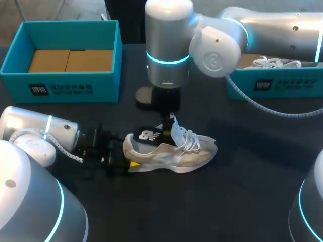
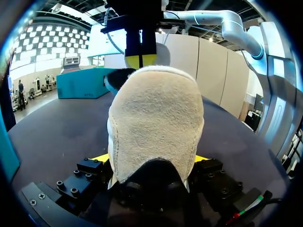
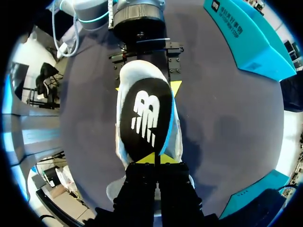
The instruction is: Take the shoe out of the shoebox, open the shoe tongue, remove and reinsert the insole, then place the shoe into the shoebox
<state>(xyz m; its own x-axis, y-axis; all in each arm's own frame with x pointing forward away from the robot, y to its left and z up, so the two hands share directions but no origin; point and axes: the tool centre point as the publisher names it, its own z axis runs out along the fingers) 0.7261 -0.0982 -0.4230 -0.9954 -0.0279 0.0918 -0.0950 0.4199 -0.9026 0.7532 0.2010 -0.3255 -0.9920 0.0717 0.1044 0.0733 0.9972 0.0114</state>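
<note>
The shoe stands on its sole near the middle of the dark counter, heel toward the left of the frame and toe toward the right. The left hand comes in from the lower left and is clenched on the heel, one yellow tip on each side. The right arm enters from the upper right, reaches past the middle and hangs straight down over the shoe. Its right hand is pinched on the black insole, which shows above the heel end of the shoe.

Bare counter lies open to the right of the shoe and below it. The teal shoebox sits in the upper left, well apart from the shoe, with brown cardboard on its floor. A second box sits at the upper right edge with a white second shoe inside. A coiled cable sags from the right arm between that box and the shoe.

The left wrist view alone shows the fuzzy back of the heel filling the space between its fingers, with the right hand's yellow tips closed together above and beyond it. The right wrist view alone shows the insole's black face with a white logo lying along the shoe's opening. One end of the insole is caught between its own tips, and the left hand is on the heel beyond.
</note>
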